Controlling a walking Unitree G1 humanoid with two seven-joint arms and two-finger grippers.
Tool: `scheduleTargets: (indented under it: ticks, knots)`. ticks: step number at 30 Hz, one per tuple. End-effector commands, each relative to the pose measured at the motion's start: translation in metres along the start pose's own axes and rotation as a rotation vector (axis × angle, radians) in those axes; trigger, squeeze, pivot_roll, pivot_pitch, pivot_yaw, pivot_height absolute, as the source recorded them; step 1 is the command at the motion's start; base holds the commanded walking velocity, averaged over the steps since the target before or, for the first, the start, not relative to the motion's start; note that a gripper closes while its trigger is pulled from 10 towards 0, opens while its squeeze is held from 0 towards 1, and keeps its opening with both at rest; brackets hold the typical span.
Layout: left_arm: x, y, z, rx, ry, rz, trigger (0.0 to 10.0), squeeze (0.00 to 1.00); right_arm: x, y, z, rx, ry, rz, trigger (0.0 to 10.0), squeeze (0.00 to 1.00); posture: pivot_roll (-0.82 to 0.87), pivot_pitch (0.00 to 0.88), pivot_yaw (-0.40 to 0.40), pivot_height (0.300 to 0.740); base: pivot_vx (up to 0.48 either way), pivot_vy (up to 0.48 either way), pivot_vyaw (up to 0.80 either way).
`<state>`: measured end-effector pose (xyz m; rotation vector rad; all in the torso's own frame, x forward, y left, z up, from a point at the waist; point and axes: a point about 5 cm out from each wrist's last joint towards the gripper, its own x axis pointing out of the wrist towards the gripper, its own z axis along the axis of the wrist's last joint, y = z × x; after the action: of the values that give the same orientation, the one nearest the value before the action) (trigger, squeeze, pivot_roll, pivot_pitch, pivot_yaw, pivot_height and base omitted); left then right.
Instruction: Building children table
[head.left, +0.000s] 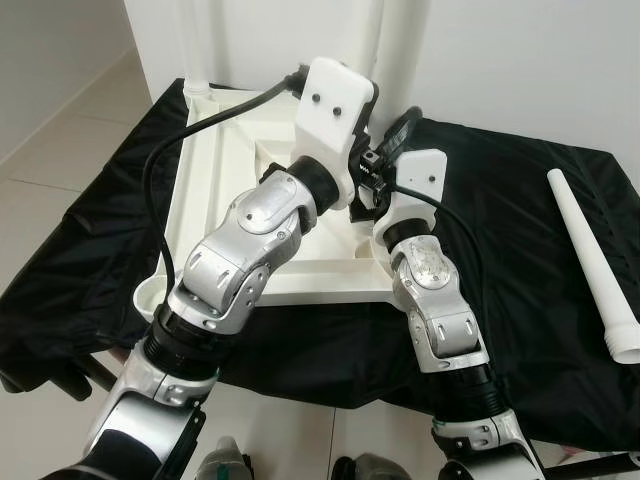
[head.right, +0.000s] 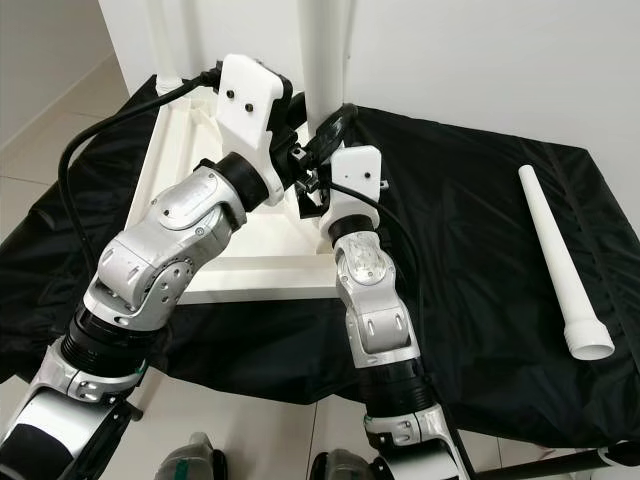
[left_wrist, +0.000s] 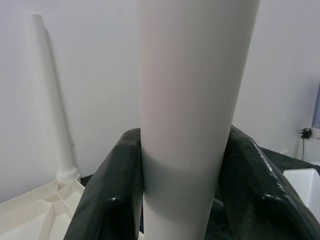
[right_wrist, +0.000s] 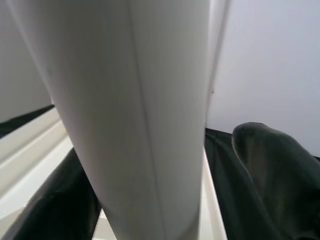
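My two arms are silver with black joints and plain white wrist housings. My left gripper (left_wrist: 185, 200) has glossy black fingers (left_wrist: 107, 195), and between them stands a smooth plain white table leg (left_wrist: 192, 100). My right gripper (right_wrist: 150, 190) has matte black fingers (right_wrist: 272, 170). The upturned tabletop (head.left: 225, 175) is cream-white, unpatterned. It lies on a black cloth (head.left: 510, 200) with a faint sheen. A loose white leg (head.right: 555, 255) lies on that cloth. The floor (head.left: 55, 130) is pale beige tile with thin grey grout lines. The wall (head.right: 480, 60) is plain white.
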<state>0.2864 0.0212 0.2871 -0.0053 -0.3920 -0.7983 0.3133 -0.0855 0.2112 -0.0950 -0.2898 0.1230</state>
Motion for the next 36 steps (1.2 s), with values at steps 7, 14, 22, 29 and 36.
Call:
scheduleTargets:
  ticks: [7, 14, 22, 29, 36]
  knots:
    - [0.003, 0.002, 0.005, 0.014, -0.026, 0.051, 10.0, 0.00, -0.002, 0.001, 0.000, -0.040, 0.039, -0.029, 4.4, 0.00, 0.06, 0.000, -0.073, 0.740, 0.000, 0.000, 0.00]
    - [0.003, 0.001, 0.005, 0.014, -0.025, 0.048, 10.0, 0.00, -0.005, 0.001, -0.002, -0.061, 0.047, -0.029, 0.0, 0.00, 0.06, 0.008, -0.074, 0.740, 0.000, 0.000, 0.00]
    - [0.003, 0.000, 0.004, 0.012, -0.021, 0.045, 10.0, 0.00, -0.007, 0.003, -0.002, -0.101, 0.049, -0.002, 3.2, 0.00, 0.05, 0.012, -0.075, 0.740, 0.000, 0.000, 0.00]
    - [0.003, -0.002, 0.001, -0.035, -0.015, 0.028, 10.0, 1.00, -0.011, 0.005, -0.005, -0.143, 0.051, 0.060, 10.0, 0.00, 0.05, 0.010, -0.070, 0.740, 0.000, 0.000, 0.00]
    - [0.004, 0.003, 0.004, -0.088, -0.037, 0.054, 10.0, 0.00, -0.013, -0.005, -0.012, -0.120, 0.079, 0.037, 10.0, 0.00, 0.04, 0.010, -0.068, 0.740, 0.000, 0.000, 0.00]
